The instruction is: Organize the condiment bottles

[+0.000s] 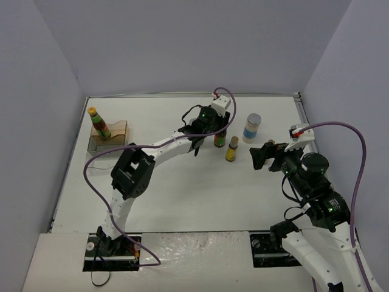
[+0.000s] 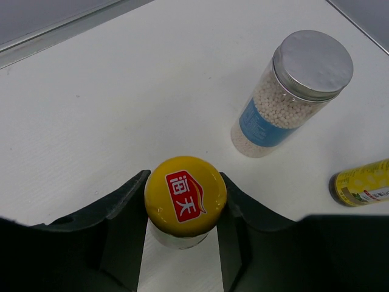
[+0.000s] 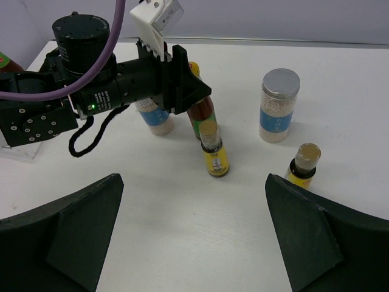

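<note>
Our left claw (image 2: 184,182) grips the dark bottle (image 2: 185,198) snugly from both sides, probably to lift it upright toward its twin (image 1: 100,123). Our right claw (image 3: 193,182) gapes wide and empty, a yellow bottle (image 3: 215,159) just ahead.

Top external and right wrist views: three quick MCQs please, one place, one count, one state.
1. The far-left dark bottle is: A upright in the clear tray; B upright beside it; C lying on the table.
2. Count of tiny yellow bottles in the right wrist view: A one; B two; C four.
3. The right claw is: A shut on a jar; B open, empty; C shut on a cap.
Key: A, it stands inside the tray walls; B, two brown-capped ones show; B, fingers spread, nothing between.
</note>
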Tool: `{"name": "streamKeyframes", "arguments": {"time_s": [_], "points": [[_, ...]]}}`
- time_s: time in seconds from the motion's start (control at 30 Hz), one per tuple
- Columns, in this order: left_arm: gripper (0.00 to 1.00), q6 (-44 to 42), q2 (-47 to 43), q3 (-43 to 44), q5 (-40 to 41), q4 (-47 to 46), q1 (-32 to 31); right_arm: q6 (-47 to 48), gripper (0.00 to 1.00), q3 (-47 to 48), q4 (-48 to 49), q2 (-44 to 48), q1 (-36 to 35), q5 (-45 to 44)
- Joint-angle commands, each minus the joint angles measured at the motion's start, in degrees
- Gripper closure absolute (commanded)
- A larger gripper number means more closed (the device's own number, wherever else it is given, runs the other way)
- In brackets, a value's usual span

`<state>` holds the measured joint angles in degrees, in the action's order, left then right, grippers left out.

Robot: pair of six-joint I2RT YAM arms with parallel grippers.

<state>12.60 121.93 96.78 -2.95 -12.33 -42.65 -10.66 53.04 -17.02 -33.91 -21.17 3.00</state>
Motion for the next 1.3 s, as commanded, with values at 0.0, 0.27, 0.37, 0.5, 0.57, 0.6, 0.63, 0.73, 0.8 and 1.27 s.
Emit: {"name": "streamKeyframes", "arguments": {"time_s": [0.0,0.27,0.37,0.5,0.57,0.6,0.63,0.73,0.8,1.27], "points": [[0.98,0.49,-7.62,-0.70,-0.74,-5.68,-0.24,0.19,0.00,2.16,3.39,-0.89,-0.46,-0.80],[1.00,1.51,-20.38,-3.81,1.36,-0.51,-0.49,0.69,0.00,3.10,3.30,-0.64,-0.54,-0.80],[1.00,2.12,-26.26,-4.87,2.57,4.47,-0.49,1.02,0.00,3.51,3.30,-0.56,-0.47,-0.90],[1.00,2.44,-33.58,-5.40,6.75,14.46,-0.20,1.16,0.00,4.13,3.30,-0.86,-0.47,-0.97],[1.00,2.15,-37.37,-5.92,8.80,19.64,0.72,1.29,0.00,4.48,3.39,-1.24,-0.46,-0.94],[1.00,2.11,-39.04,-6.33,9.97,21.76,1.65,1.46,0.00,4.60,3.39,-1.57,-0.50,-0.82],[1.00,2.08,-40.66,-6.77,11.09,23.77,2.64,1.61,0.00,4.72,3.40,-1.89,-0.54,-0.70],[1.00,2.16,-44.24,-9.03,13.05,26.88,7.20,1.91,0.00,5.11,3.58,-2.66,-0.49,-0.31],[1.00,2.41,-46.79,-11.35,14.32,26.39,11.67,1.95,0.00,5.09,4.09,-3.18,-0.52,0.04],[1.00,2.03,-40.84,-14.75,19.09,15.72,38.14,1.87,0.00,3.46,6.58,-5.23,-0.45,2.98]]}}
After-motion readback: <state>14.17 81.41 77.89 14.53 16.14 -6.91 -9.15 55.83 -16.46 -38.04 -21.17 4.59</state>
